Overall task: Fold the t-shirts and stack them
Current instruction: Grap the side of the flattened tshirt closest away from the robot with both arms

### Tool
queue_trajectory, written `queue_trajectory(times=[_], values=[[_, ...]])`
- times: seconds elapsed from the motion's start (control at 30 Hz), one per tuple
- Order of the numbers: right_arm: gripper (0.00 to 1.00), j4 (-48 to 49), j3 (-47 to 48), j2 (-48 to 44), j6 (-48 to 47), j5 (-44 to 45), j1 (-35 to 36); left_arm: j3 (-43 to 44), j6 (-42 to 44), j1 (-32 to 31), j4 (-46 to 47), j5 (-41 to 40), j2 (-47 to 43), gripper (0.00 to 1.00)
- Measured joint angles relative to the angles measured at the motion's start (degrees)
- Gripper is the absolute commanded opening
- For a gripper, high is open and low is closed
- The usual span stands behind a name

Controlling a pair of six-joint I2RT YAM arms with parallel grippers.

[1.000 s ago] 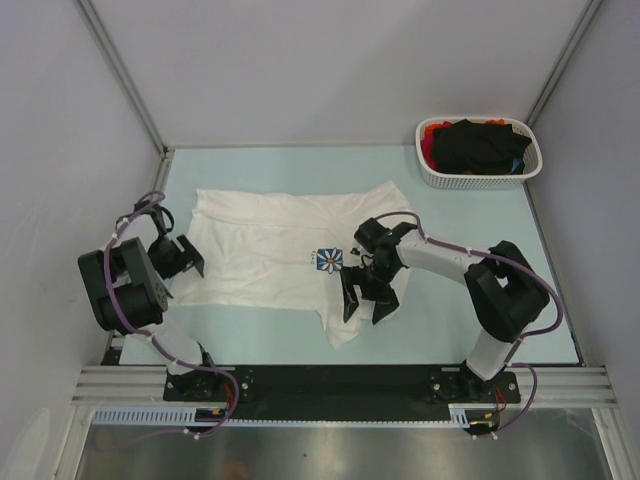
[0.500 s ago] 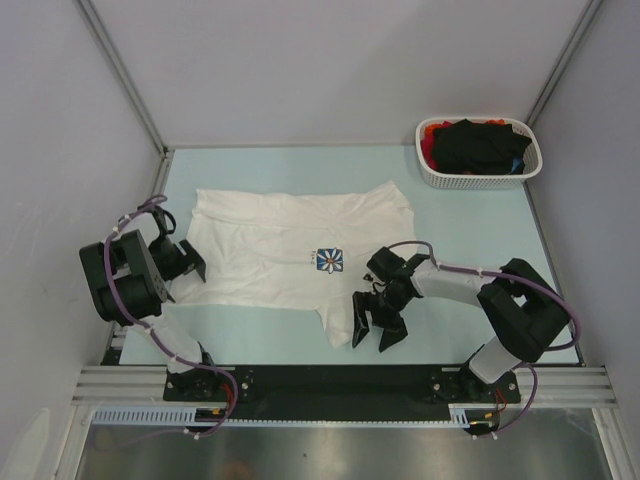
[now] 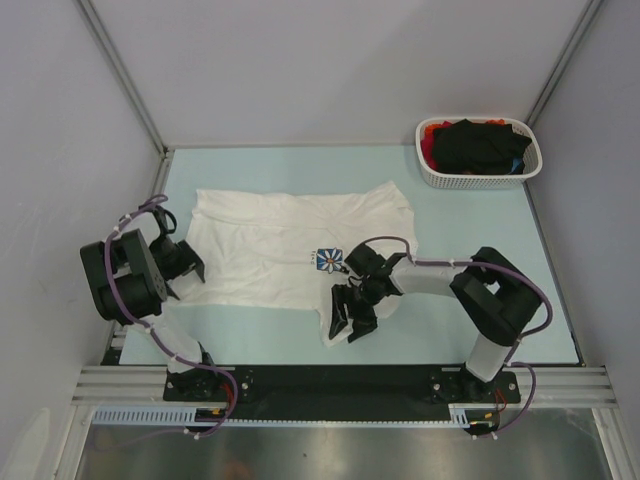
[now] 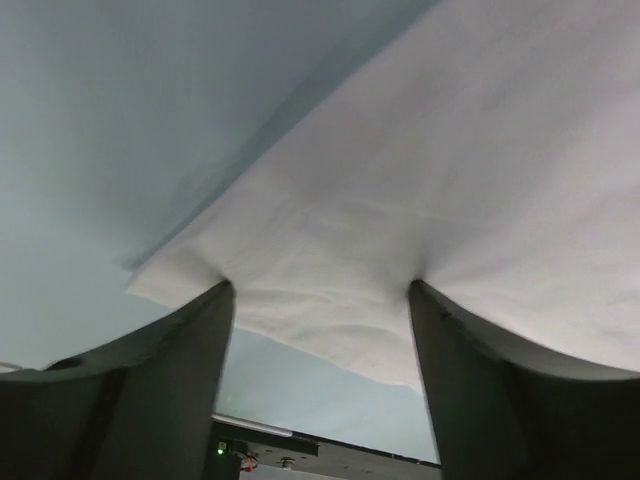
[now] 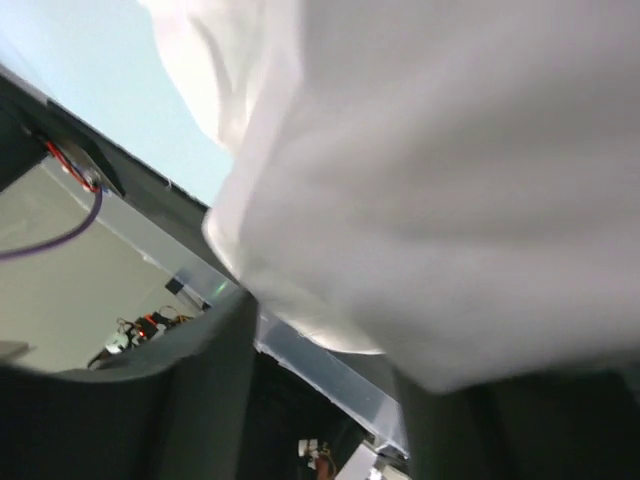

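On the pale blue table [image 3: 470, 290] the white daisy-print t-shirt [image 3: 270, 245] lies spread flat. My left gripper [image 3: 190, 265] is at its left edge, fingers apart, hem between them. My right gripper [image 3: 350, 322] is on the near sleeve, fingers apart around cloth, not clamped. Black and red shirts [image 3: 478, 145] sit in the white basket [image 3: 478, 180] at the far right corner

The shirt [image 3: 270, 250] is soft, dull white cloth. The table [image 3: 480, 230] looks smooth and dull. The basket [image 3: 470, 181] is white plastic with holes.
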Motion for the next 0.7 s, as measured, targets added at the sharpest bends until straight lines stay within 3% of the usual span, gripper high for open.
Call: queue_trajectory(times=[0.03,0.07,0.1,0.37,0.47,0.5,0.7], values=[[0.20,0.1,0.8,0.9,-0.3,0.2,0.3,0.0,-0.2,-0.1,0.0,0.2,0.0,0.11],[0.07,0.0,2.0,2.3,-0.2,0.8,0.6,0.0,0.0,-0.2,0.5,1.2,0.2,0.00],[0.00,-0.1,2.7,2.9,-1.0,1.1,1.0,0.1,-0.3,-0.5,0.6,1.6,0.4,0.00],[0.00,-12.1,12.3,4.5,-4.4,6.4,2.6,0.7,-0.5,-0.7,-0.1,1.5,0.9,0.00],[0.00,-17.4,14.2,2.8,-6.1,8.4,2.5,0.7,-0.2,-0.7,-0.1,1.6,0.7,0.83],[0.00,-18.8,14.3,1.9,-6.7,8.8,2.4,0.6,0.2,-0.7,-0.3,1.0,0.7,0.99],[0.00,-25.7,14.3,-2.2,-9.1,10.1,1.3,-1.3,1.1,0.9,-1.5,-1.5,-1.8,1.00]])
